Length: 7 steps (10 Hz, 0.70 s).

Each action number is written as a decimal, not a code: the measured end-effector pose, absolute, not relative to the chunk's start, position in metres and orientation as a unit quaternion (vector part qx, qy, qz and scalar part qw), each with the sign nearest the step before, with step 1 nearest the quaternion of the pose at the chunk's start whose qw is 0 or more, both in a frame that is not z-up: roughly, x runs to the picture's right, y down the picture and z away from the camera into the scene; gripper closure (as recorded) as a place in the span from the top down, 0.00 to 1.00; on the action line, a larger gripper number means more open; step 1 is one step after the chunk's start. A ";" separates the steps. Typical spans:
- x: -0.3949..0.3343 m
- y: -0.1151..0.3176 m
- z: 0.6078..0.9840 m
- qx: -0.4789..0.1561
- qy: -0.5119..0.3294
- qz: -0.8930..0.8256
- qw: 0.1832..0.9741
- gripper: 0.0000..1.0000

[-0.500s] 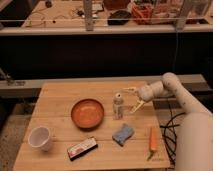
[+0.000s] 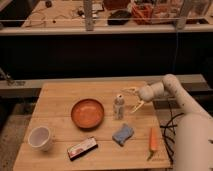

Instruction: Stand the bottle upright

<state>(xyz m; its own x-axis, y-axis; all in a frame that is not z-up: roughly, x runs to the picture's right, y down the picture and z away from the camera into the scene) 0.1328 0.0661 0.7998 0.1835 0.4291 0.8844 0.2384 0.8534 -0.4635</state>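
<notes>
On the counter (image 2: 55,95), L to R: white cup (image 2: 40,137), orange bowl (image 2: 87,113), then the bottle (image 2: 119,107), standing upright just beside the bowl. The hand (image 2: 131,98) is just right of the bottle, w/ fingers spread open, gripping nothing.

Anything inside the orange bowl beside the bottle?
The bowl looks empty: only its orange inside shows, though its near wall hides a sliver. The bottle stands upright beside it; the end effector, open, is right of the bottle.
</notes>
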 end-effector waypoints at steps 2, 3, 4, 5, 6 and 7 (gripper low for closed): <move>0.133 0.059 0.802 -0.258 -0.640 0.067 0.721 0.80; 0.133 0.057 0.803 -0.257 -0.639 0.067 0.722 0.80; 0.134 0.055 0.804 -0.256 -0.638 0.069 0.723 0.80; 0.139 0.054 0.803 -0.256 -0.635 0.071 0.726 0.80; 0.141 0.055 0.802 -0.257 -0.633 0.072 0.727 0.80; 0.143 0.056 0.800 -0.258 -0.631 0.072 0.728 0.80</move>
<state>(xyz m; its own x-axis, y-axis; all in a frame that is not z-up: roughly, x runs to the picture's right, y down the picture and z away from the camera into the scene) 0.1429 0.0559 0.8003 0.1935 0.4302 0.8818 0.2198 0.8569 -0.4663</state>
